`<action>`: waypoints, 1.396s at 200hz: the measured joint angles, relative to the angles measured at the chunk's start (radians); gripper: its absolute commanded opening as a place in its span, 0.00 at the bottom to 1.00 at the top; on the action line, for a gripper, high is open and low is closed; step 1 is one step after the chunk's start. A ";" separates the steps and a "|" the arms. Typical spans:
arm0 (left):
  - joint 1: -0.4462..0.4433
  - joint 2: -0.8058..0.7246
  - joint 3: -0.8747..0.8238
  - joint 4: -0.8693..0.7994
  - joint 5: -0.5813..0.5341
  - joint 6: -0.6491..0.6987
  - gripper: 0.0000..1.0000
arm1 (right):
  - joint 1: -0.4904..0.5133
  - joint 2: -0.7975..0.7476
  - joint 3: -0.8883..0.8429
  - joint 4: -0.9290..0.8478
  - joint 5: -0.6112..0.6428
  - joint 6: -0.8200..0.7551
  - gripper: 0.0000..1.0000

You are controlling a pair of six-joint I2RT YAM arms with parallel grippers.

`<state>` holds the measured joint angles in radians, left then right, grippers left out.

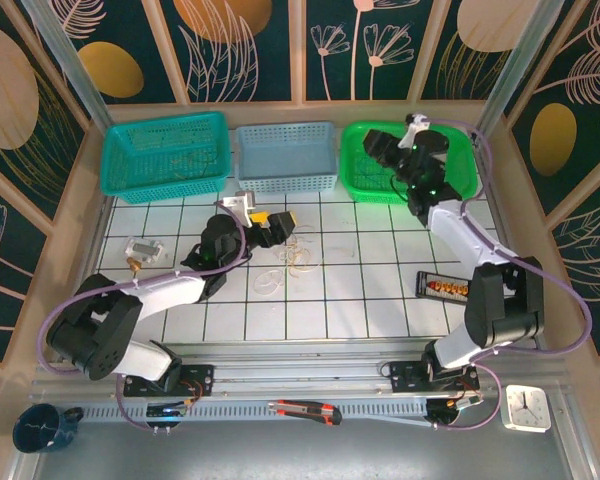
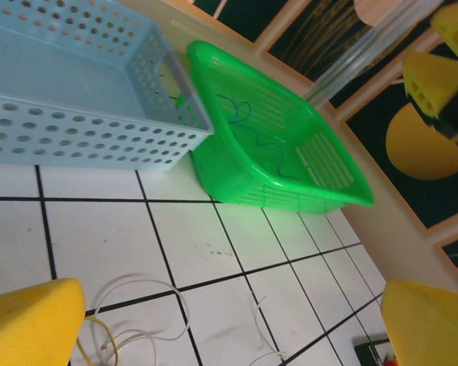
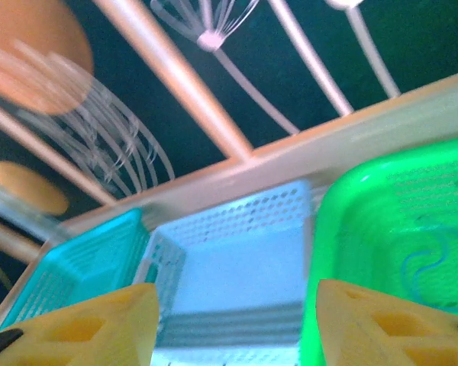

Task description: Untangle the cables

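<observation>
The cables (image 1: 292, 262) are thin whitish and yellowish loops lying on the white tiles in the middle of the table. My left gripper (image 1: 272, 226) hovers just behind them, open, nothing between its yellow fingers (image 2: 32, 322). The left wrist view has white loops (image 2: 141, 305) and a yellow strand (image 2: 99, 339) low on the left, beside my left gripper (image 2: 229, 324). My right gripper (image 1: 380, 148) hangs over the green basket (image 1: 355, 185), open and holding nothing. A thin blue wire (image 2: 278, 156) lies inside that basket, the same blue wire (image 3: 424, 263) showing in front of my right gripper (image 3: 237, 324).
A teal basket (image 1: 165, 150) and a pale blue basket (image 1: 285, 155) stand along the back beside the green one. A black box (image 1: 442, 287) lies at the right, a small clear object (image 1: 142, 248) at the left. A utility knife (image 1: 305, 410) and a clock (image 1: 527, 407) sit on the near rail.
</observation>
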<state>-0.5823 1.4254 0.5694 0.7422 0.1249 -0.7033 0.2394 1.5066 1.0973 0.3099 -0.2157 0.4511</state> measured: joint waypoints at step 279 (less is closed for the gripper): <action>0.309 -0.253 -0.117 -0.145 0.031 -0.208 0.99 | 0.723 0.195 -0.231 -0.157 0.013 -0.141 0.43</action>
<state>-0.2729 1.1728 0.4526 0.5976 0.1558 -0.9112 0.9627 1.7012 0.8661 0.1528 -0.2028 0.3103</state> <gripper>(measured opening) 0.988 0.430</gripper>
